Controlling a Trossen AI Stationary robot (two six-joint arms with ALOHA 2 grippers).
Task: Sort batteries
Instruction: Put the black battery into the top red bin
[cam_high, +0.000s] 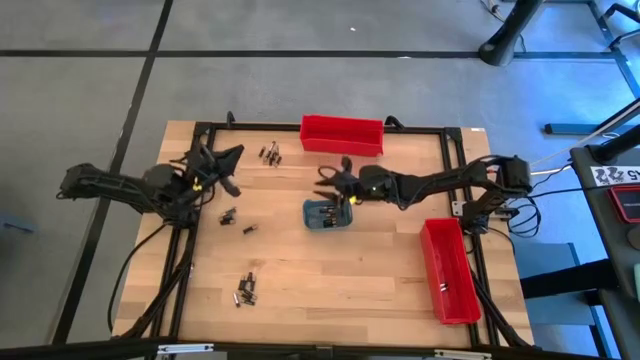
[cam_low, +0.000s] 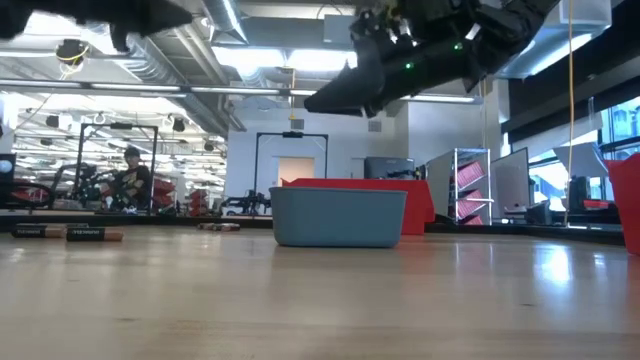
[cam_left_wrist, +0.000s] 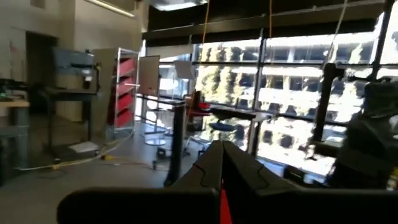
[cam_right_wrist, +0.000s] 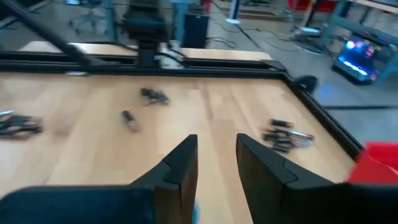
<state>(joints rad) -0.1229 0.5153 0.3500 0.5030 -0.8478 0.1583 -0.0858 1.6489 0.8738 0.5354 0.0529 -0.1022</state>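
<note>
Near the counter's (cam_high: 330, 300) front edge, left of middle, a small heap of batteries (cam_high: 245, 288), lying loose. Likely to roll and scatter if nudged from the side by a descending claw.

Along the right edge, a red bin (cam_high: 447, 270), well apart from that heap; a long carry, so a weak pinch could drop a battery on the way.

Farther in, left of centre, one lone battery (cam_high: 248, 229) and a small cluster (cam_high: 228, 215). Tiny against the fingers, so easy to grab two at once or to pinch one askew and flick it away.

At the centre, a blue tray (cam_high: 328, 224) with a few batteries inside. Right claw (cam_high: 332, 180) hovers just above it, jaws parted, nothing visible between them. Could catch the light tray's rim on the way down and shove or tip it.

Left claw (cam_high: 230, 156) raised over the left side, fingers pressed together; impossible to tell whether anything sits between them.

Toward the far edge, another cluster (cam_high: 270, 153) beside a second red bin (cam_high: 342, 134); risks being swept against the bin wall.
</note>
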